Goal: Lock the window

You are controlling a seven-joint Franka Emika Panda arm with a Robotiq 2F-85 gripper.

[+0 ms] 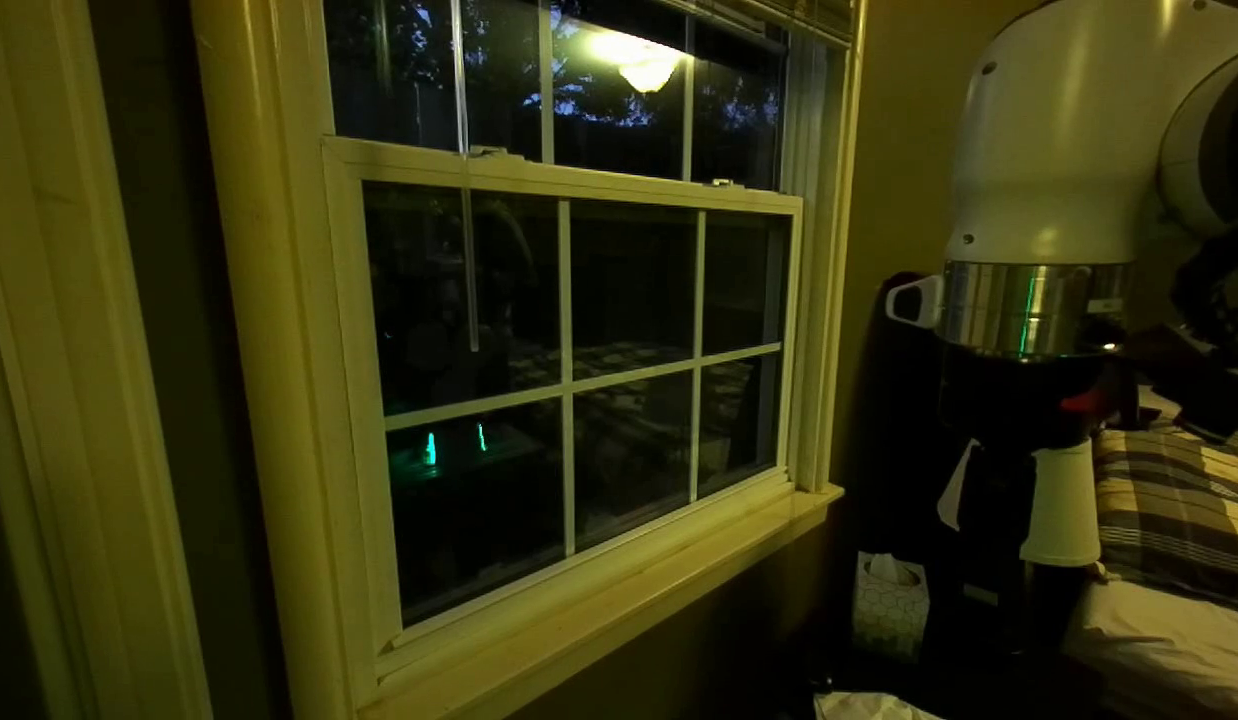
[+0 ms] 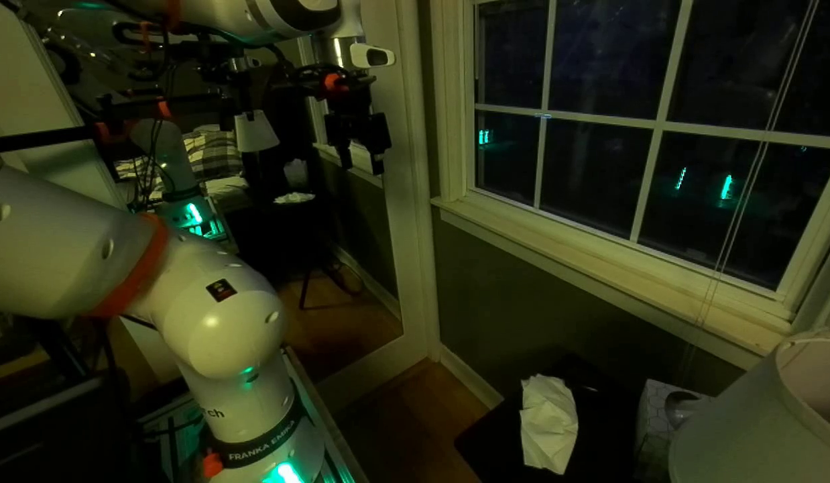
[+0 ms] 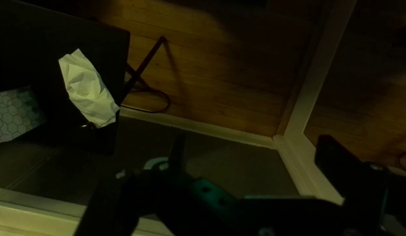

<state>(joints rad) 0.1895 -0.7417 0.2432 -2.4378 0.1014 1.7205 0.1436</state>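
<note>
The window (image 1: 567,378) has a cream-white frame, small panes and dark glass; it also shows in an exterior view (image 2: 658,125). Its lower sash appears down. Two small latches sit on top of the lower sash's rail, a left latch (image 1: 494,152) and a right latch (image 1: 724,184); their exact setting is too small to tell. My gripper (image 2: 361,164) is open, empty and points down, apart from the window. In the wrist view its fingers (image 3: 252,144) are spread with wall and floor behind them. In an exterior view the fingers are lost in shadow.
A clear wand (image 1: 470,270) hangs before the glass. A sill (image 1: 619,590) juts out below. A dark table (image 2: 485,439) holds crumpled paper (image 2: 549,422), a tissue box (image 1: 889,605) and a lamp (image 2: 737,422). A mirror (image 2: 361,235) stands beside the window; a bed (image 1: 1179,490) shows.
</note>
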